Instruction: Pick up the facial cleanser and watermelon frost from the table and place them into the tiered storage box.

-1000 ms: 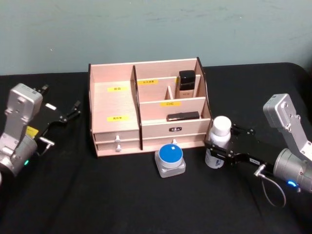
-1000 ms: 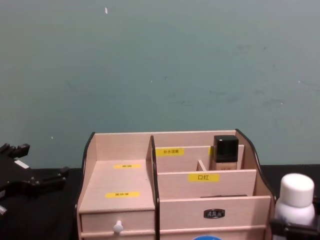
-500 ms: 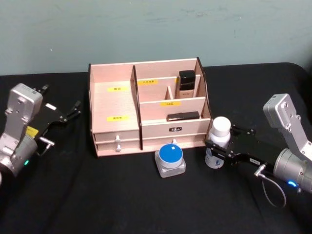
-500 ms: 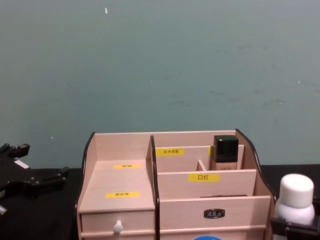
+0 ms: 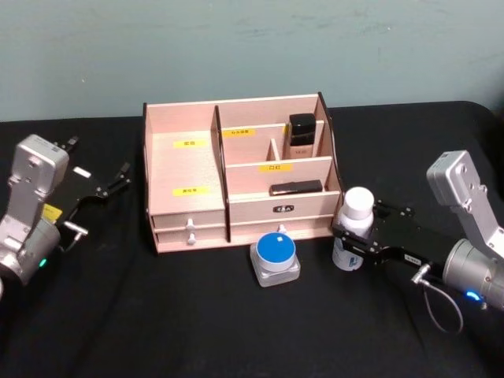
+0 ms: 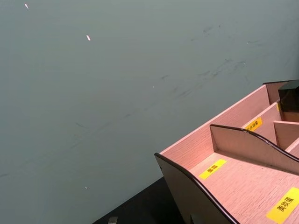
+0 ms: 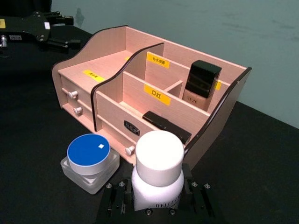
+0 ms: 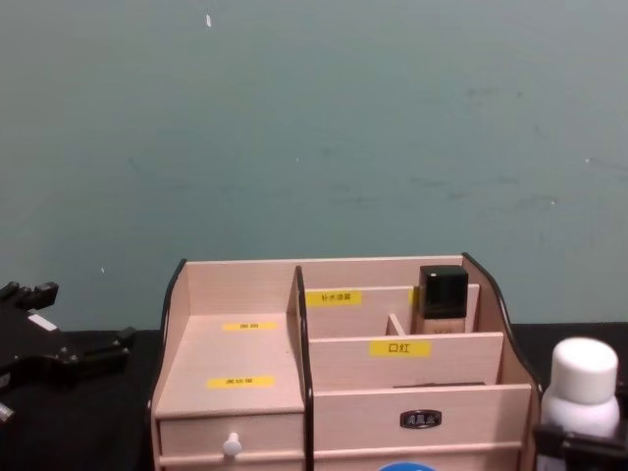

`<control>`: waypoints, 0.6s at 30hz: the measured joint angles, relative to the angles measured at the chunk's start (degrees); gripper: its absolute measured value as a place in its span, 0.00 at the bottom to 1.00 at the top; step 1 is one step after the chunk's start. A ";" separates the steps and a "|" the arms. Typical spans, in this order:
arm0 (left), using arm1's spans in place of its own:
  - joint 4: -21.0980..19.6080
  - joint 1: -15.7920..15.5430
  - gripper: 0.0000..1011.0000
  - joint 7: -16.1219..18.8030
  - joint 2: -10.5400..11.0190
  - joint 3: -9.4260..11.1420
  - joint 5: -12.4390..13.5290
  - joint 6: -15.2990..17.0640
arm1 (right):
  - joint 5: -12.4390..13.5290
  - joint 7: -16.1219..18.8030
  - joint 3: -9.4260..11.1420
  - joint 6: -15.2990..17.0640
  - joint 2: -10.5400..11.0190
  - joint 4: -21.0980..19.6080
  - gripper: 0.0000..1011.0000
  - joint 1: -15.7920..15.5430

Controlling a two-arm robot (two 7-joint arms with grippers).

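1. Noting what is cut off: the chest view trims the watermelon frost (image 8: 405, 467) to a blue sliver at its lower edge and loses the base of the facial cleanser (image 8: 581, 378). The bottle's lettering is partly hidden behind the gripper plates in the right wrist view.
2. The right gripper (image 5: 347, 246) clamps the facial cleanser around the middle of its body, jaws pressed to both sides. The bottle is upright, just beside the right front corner of the tiered storage box (image 5: 185, 169).
3. The watermelon frost sits on the black worktop (image 5: 197, 315) just in front of the drawers (image 5: 209, 216), near the cleanser but apart from it.
4. The left gripper (image 5: 122, 177) is parked well left of the box, fingers apart and empty.
5. A black-capped beige bottle (image 5: 301, 134) stands in the box's rear right compartment, and a flat black item (image 5: 295, 187) lies in the one ahead.
6. The box is pale wood with dark curved edges. The jar is frosted with a round blue lid.
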 joint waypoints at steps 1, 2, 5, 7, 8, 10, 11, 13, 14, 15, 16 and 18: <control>0.00 0.00 1.00 0.00 0.00 0.00 0.00 0.00 | -0.03 0.03 0.09 -0.08 0.00 0.00 0.60 0.00; 0.00 0.00 1.00 0.00 0.00 0.00 0.00 0.00 | -0.13 0.10 0.29 -0.15 -0.01 -0.04 0.60 0.00; 0.00 0.00 1.00 0.00 0.00 0.00 0.00 0.00 | -0.12 0.38 0.85 -0.21 0.11 -0.50 0.60 -0.20; 0.00 0.00 1.00 0.00 0.00 0.00 0.00 0.00 | 0.05 0.52 1.17 -0.21 0.22 -0.82 0.60 -0.36; 0.00 0.00 1.00 0.00 0.00 0.00 0.00 0.00 | 0.12 0.57 1.32 -0.19 0.27 -0.97 0.60 -0.43; 0.00 0.00 1.00 0.00 0.00 0.00 0.00 0.00 | 0.41 0.72 1.73 -0.10 0.47 -1.59 0.60 -0.68; 0.00 0.00 1.00 0.00 0.00 0.00 0.00 0.00 | 0.51 0.79 1.85 -0.06 0.54 -1.85 0.60 -0.75; 0.00 0.00 1.00 0.00 0.00 0.00 0.00 0.00 | 0.88 1.01 2.23 0.17 0.86 -2.92 0.60 -1.03; 0.01 0.00 1.00 0.00 0.00 0.00 0.00 0.00 | 1.02 1.09 2.36 0.25 1.01 -3.34 0.60 -1.12; 0.00 0.00 1.00 0.00 0.00 0.00 0.00 0.00 | 1.28 1.25 2.63 0.40 1.27 -4.23 0.60 -1.31; 0.00 0.00 1.00 0.00 0.00 0.00 0.00 0.00 | 1.44 1.32 2.77 0.47 1.41 -4.74 0.60 -1.41; 0.00 0.00 1.00 0.00 0.00 0.00 0.00 0.00 | 1.86 1.50 3.10 0.64 1.73 -5.82 0.60 -1.62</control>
